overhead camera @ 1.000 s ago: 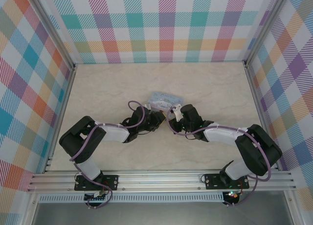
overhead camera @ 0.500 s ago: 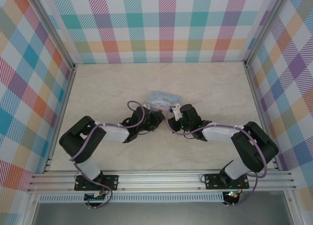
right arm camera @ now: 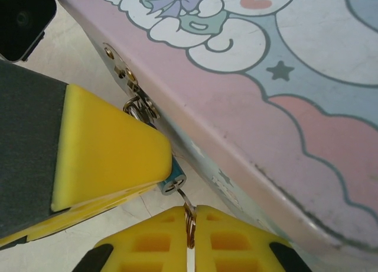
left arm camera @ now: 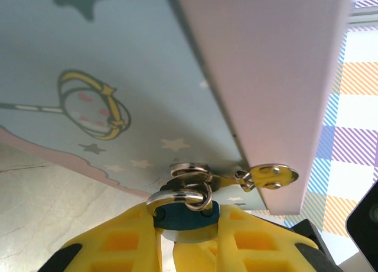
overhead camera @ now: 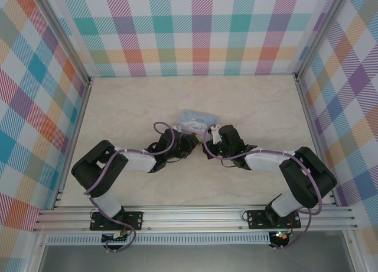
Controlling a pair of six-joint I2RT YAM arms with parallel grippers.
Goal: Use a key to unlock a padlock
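Seen from above, the right gripper (overhead camera: 207, 132) has crept slightly farther from the arm bases, closer to the pale blue tin (overhead camera: 198, 116). The right arm (overhead camera: 302, 178) has drawn its elbow in a little leftward.

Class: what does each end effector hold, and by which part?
Left end effector: the tiny blue-grey metal padlock, pinched by its body. Right end effector: the thin metal key, pinched by its ring end.

Pale marble-look tabletop (overhead camera: 118, 100) is enclosed on 3 sides by multicolour plaid walls (overhead camera: 201, 29). Alu. posts (overhead camera: 66, 40) are seen at rear corners, alu. rails (overhead camera: 195, 216) along near edge. Even lighting throughout.
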